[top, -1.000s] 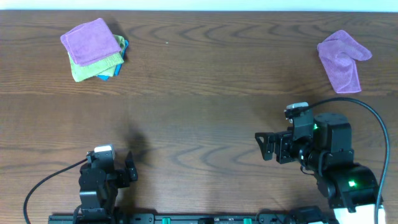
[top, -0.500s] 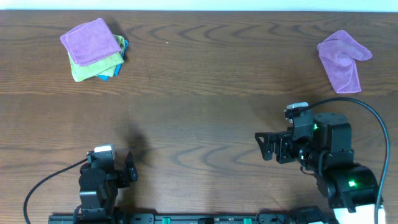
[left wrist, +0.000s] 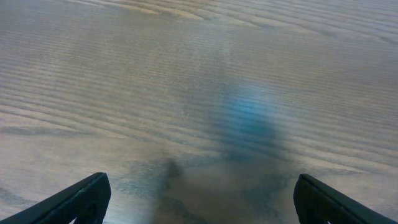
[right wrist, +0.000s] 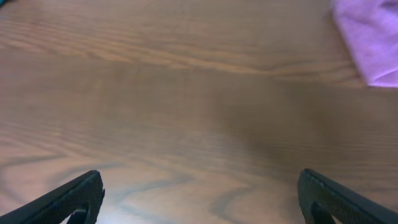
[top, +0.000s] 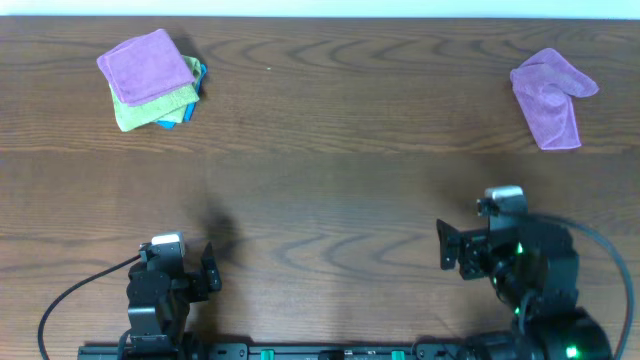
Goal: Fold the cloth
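A crumpled purple cloth (top: 551, 95) lies at the far right of the wooden table; its edge shows at the top right of the right wrist view (right wrist: 370, 37). My right gripper (top: 447, 246) is open and empty near the front right, well short of the cloth; its fingertips frame bare wood (right wrist: 199, 199). My left gripper (top: 208, 270) is open and empty near the front left, over bare wood (left wrist: 199, 199).
A stack of folded cloths (top: 152, 80), purple on green on blue, sits at the far left. The table's back edge (top: 320, 17) runs along the top. Cables trail from both arm bases at the front.
My right arm has pulled back toward the front edge and shifted right, still open. The left arm and the cloths have not moved.
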`<state>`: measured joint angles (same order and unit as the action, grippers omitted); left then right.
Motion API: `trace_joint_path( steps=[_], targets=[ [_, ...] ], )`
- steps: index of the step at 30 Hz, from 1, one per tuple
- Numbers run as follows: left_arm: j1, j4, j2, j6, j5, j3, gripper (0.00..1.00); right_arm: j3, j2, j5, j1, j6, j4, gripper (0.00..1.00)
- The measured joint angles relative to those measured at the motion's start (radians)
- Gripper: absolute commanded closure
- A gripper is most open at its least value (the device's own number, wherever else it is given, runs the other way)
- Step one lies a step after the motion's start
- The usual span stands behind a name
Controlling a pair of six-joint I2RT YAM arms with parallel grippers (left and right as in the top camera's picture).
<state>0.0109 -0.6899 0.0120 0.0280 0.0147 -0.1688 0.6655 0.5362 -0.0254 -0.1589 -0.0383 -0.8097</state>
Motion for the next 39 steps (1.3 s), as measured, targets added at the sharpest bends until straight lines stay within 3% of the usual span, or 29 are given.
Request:
trace_joint_path(
  steps=[9,17,39],
  targets=[
    [0.000,-0.001,-0.001,0.000,0.000,0.000,0.05,-0.288,-0.266,0.064,0.000,0.105,0.080,0.01],
    [0.000,-0.001,-0.001,0.000,0.000,0.000,0.05,-0.415,-0.453,0.068,0.040,0.119,0.081,0.01],
    [0.000,-0.001,-0.001,0.000,0.000,0.000,0.05,-0.489,-0.515,0.067,0.171,0.123,0.059,0.01]
  ],
)
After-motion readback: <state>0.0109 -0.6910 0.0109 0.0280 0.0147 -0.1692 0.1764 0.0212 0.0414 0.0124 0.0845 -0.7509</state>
